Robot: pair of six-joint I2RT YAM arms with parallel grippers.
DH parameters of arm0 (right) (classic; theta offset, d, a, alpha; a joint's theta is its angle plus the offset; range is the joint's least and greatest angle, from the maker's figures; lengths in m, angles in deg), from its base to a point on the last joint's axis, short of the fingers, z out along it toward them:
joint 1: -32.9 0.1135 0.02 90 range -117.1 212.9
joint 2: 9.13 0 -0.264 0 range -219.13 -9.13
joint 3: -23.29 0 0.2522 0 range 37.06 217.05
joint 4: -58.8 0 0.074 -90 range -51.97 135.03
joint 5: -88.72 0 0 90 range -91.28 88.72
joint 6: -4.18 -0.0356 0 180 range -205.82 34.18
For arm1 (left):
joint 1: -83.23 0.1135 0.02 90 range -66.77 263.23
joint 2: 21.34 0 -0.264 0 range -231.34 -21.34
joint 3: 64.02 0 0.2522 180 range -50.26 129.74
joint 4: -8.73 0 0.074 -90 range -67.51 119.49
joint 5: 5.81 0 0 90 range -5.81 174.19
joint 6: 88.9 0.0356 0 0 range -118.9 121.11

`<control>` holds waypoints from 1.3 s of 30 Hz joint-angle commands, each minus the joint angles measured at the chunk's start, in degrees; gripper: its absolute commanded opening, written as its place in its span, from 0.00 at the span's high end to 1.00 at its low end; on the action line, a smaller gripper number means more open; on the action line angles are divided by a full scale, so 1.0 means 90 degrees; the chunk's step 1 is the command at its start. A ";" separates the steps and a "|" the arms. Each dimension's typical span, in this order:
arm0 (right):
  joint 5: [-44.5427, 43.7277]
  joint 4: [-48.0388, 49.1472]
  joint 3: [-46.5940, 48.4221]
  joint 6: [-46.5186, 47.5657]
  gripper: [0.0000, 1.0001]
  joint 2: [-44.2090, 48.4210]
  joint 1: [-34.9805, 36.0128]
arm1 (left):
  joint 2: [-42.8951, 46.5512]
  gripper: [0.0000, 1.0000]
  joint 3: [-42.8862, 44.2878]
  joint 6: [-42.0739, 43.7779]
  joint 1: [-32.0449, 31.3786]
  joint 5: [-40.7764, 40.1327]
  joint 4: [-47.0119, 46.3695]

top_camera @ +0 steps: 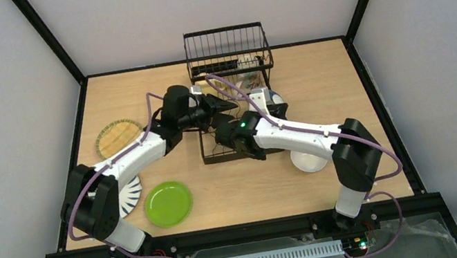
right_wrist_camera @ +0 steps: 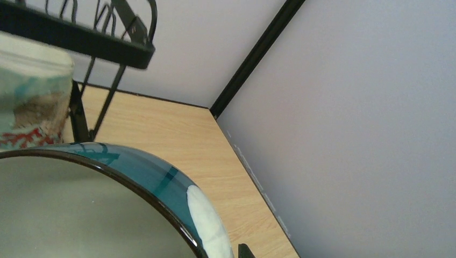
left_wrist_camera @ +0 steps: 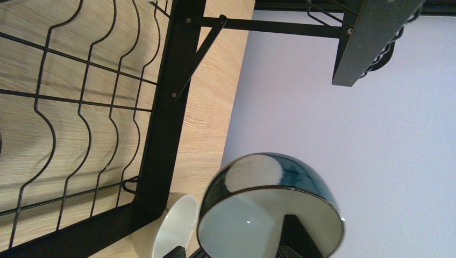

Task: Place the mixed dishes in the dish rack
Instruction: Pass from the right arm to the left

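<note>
Grey-walled wooden surface (top_camera: 314, 72): the rack (top_camera: 226, 49) stands at its far edge. The blue bowl (right_wrist_camera: 161, 183) is held, pinched narrowly at its rim by the right hand (right_wrist_camera: 236, 252), at the rack's right side. The left hand (top_camera: 225, 105) is spread wide nearby. Placing appears to be in hand, and the bowl should next be lowered between the wires.

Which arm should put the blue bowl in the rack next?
Right. Its claw grips the blue bowl right by the rack. The left claw is open and empty.

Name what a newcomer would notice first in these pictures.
The left arm and right arm meet over the black wire dish rack, far across the table. A glossy blue bowl looms in both wrist views. A lime green plate lies bright at front left.
</note>
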 commanded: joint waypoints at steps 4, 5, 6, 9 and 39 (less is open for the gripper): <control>-0.0020 -0.0043 0.1550 0.0290 1.00 0.0053 0.0141 | -0.0257 0.03 0.0172 -0.0353 -0.0031 0.0256 -0.0354; 0.0025 -0.0040 0.1808 0.0575 1.00 -0.0066 0.0188 | -0.0261 0.03 0.0190 -0.0353 -0.0030 0.0260 -0.0354; 0.0095 -0.0022 0.2068 0.0886 1.00 -0.0152 0.0239 | -0.0271 0.03 0.0196 -0.0353 -0.0032 0.0259 -0.0362; 0.0456 0.0388 0.2714 0.2111 1.00 -0.0338 0.0300 | -0.0262 0.03 0.0197 -0.0326 -0.0028 0.0250 -0.0346; 0.2093 0.9670 -0.1350 1.0659 1.00 0.2281 -0.0872 | 0.0457 0.03 0.0128 -0.0637 0.0207 0.0499 -0.0095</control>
